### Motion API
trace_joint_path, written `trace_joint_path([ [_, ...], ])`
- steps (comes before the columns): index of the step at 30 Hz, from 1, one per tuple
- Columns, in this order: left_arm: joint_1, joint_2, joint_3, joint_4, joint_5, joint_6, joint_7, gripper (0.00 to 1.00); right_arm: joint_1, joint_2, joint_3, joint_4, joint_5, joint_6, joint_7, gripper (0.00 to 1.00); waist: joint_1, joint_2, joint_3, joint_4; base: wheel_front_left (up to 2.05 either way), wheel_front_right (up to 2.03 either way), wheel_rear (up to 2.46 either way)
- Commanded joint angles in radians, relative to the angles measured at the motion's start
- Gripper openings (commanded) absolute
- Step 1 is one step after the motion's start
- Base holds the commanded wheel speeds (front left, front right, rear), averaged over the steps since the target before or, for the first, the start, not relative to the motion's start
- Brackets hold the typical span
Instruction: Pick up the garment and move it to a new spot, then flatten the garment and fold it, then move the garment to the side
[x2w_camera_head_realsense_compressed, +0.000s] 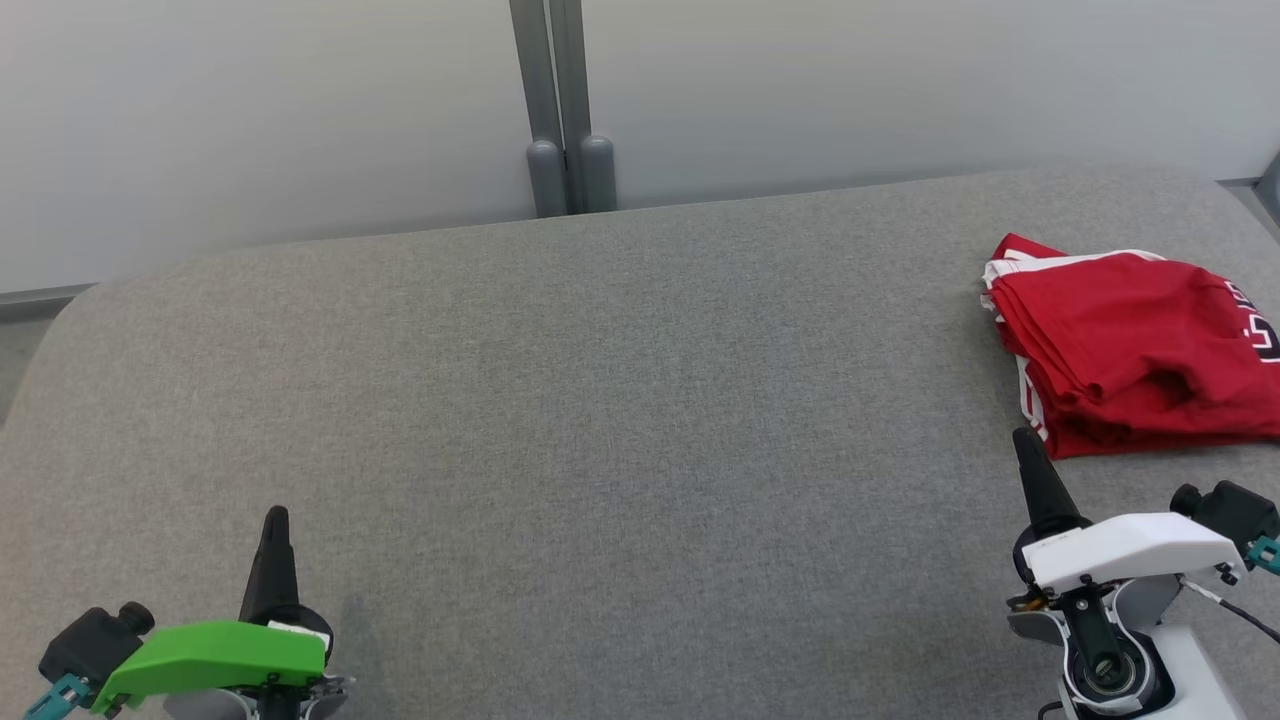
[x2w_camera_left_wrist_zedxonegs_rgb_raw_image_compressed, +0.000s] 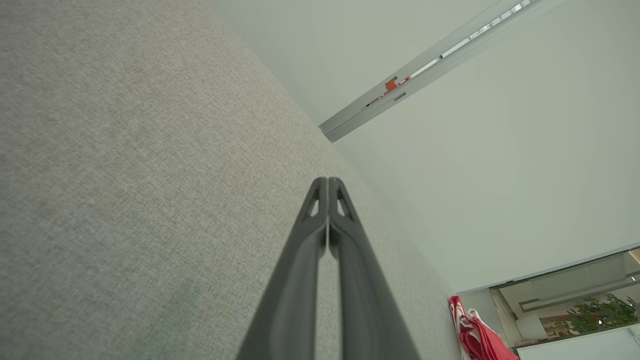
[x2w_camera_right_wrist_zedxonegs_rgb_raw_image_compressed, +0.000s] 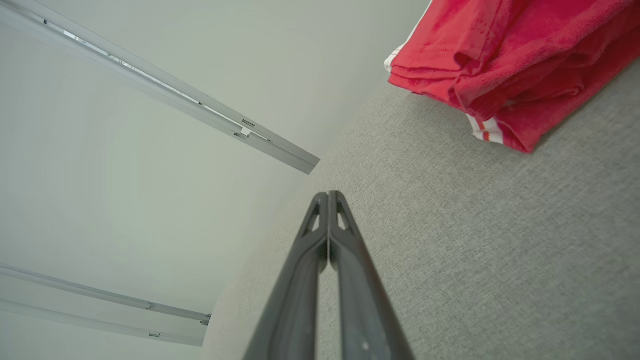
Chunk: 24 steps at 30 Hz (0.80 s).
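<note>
A red garment (x2w_camera_head_realsense_compressed: 1135, 345) with white trim lies folded in a stack at the far right of the grey padded table (x2w_camera_head_realsense_compressed: 620, 400); part of it runs off the head view's right edge. It shows again as the garment (x2w_camera_right_wrist_zedxonegs_rgb_raw_image_compressed: 515, 65) at the upper right of the right wrist view and as a small red heap (x2w_camera_left_wrist_zedxonegs_rgb_raw_image_compressed: 477, 335) low in the left wrist view. My right gripper (x2w_camera_head_realsense_compressed: 1024, 440) is shut and empty, just in front of the garment's near left corner, apart from it. At the lower left my left gripper (x2w_camera_head_realsense_compressed: 275, 518) is shut with nothing in it.
A pale wall with a grey vertical post (x2w_camera_head_realsense_compressed: 560, 110) runs behind the table's far edge. The table's rounded left corner (x2w_camera_head_realsense_compressed: 70, 310) shows at the left. Plain grey surface lies between the two grippers.
</note>
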<state>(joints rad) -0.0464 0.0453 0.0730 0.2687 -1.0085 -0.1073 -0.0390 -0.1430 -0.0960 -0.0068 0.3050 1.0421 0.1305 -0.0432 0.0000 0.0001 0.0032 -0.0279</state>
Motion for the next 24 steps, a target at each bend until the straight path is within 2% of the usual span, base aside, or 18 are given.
trace_joint_path([
  [1, -0.028, 0.006, 0.007, -0.012, -0.037, -0.008, 0.008, 0.00, 0.002, 0.001, -0.009, -0.018, 0.033, 0.000, 0.009, 0.00, 0.0000, -0.0001, 0.000, 0.001, 0.00, 0.00, 0.00],
  [24, -0.045, 0.007, 0.021, -0.018, -0.265, -0.016, 0.067, 0.00, 0.015, 0.019, -0.050, -0.037, 0.249, 0.000, 0.071, 0.00, 0.0000, -0.0001, 0.000, 0.010, 0.00, 0.00, 0.00],
])
